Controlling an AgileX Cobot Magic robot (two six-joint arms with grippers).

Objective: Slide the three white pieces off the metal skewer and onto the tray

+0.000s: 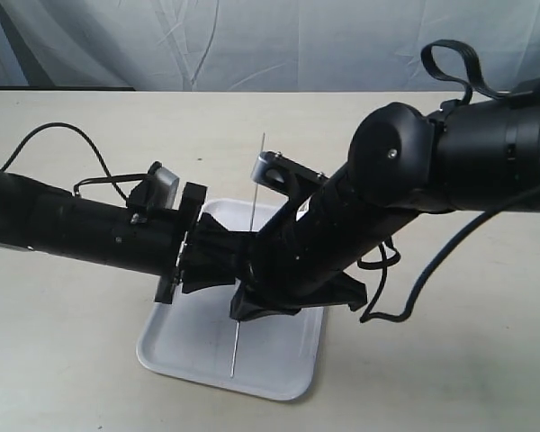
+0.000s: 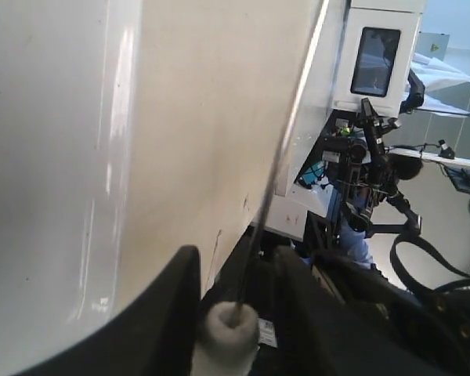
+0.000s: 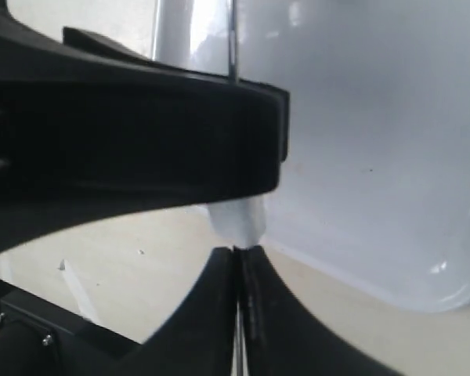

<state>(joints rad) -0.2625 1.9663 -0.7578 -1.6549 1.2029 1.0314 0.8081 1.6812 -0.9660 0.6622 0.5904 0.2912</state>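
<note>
The metal skewer [image 1: 257, 180] lies lengthwise over the white tray [image 1: 189, 355], its far tip past the tray's back rim. My right gripper [image 3: 239, 252] is shut on the skewer, the rod pinched between its tips. Just beyond those tips a white piece [image 3: 236, 219] sits on the rod. My left gripper [image 2: 235, 270] is partly open around that white piece [image 2: 225, 337]. The piece touches one finger, and the skewer [image 2: 290, 133] runs out through it. In the exterior view both grippers [image 1: 218, 256] [image 1: 250, 286] meet over the tray's middle and hide the pieces. I see only one piece.
The tray [image 3: 376, 157] rests on a beige table [image 1: 432, 378]. Both black arms cross above the tray, with a cable looping at the right [image 1: 414, 297]. A white cloth backdrop [image 1: 252, 45] hangs behind the table.
</note>
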